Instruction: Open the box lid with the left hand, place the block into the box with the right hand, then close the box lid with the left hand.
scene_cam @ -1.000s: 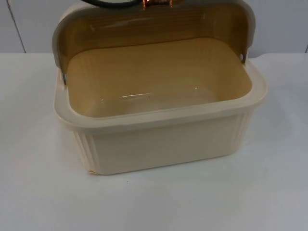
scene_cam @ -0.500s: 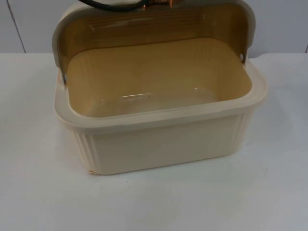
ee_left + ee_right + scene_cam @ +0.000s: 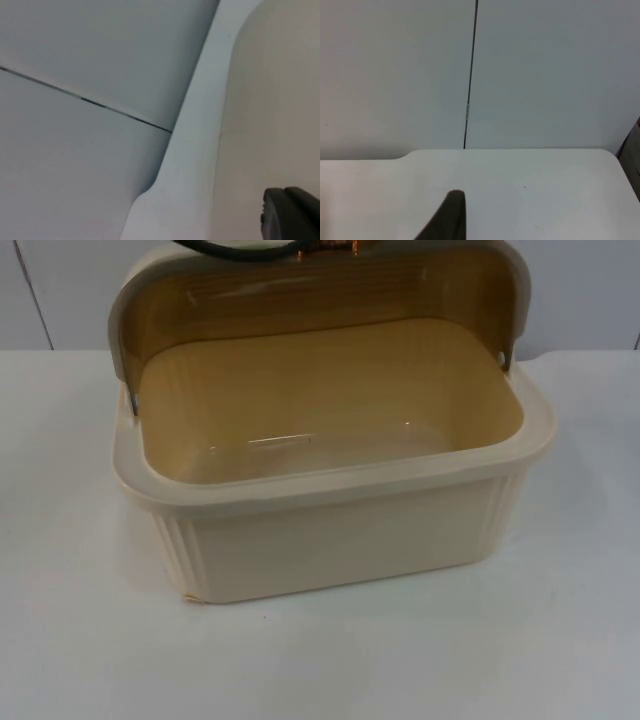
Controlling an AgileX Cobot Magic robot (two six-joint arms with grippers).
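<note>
Counter: white, smooth, matte, faint specks in front of the box.

Box: cream plastic, rectangular with rounded corners, sits on the counter. Front wall plain in the middle, vertical ribs at both front corners. Thick rolled rim all round. Inside is glossy tan with a few light reflections on the floor; nothing lies in it.

Lid: same cream plastic outside, tan inside, domed, with horizontal ridges on the inner face. Hinged at the rear corners, it stands open and upright behind the cavity.

Left pincer: one black fingertip shows in the left wrist view, right against the lid's pale outer face, with the lid's thick rounded edge just beside it. Cannot tell if the left pincer is released or clenched. In the top view, a copper-coloured fitting sits just over the lid's top edge.

Right pincer: one dark tapered fingertip over bare counter, well apart from the box, holding nothing visible. Cannot tell if the fingers are apart or together. Counter edge ahead of it has a rounded corner.

Partition wall: flat grey panels, thin dark vertical seam beyond the right pincer.
</note>
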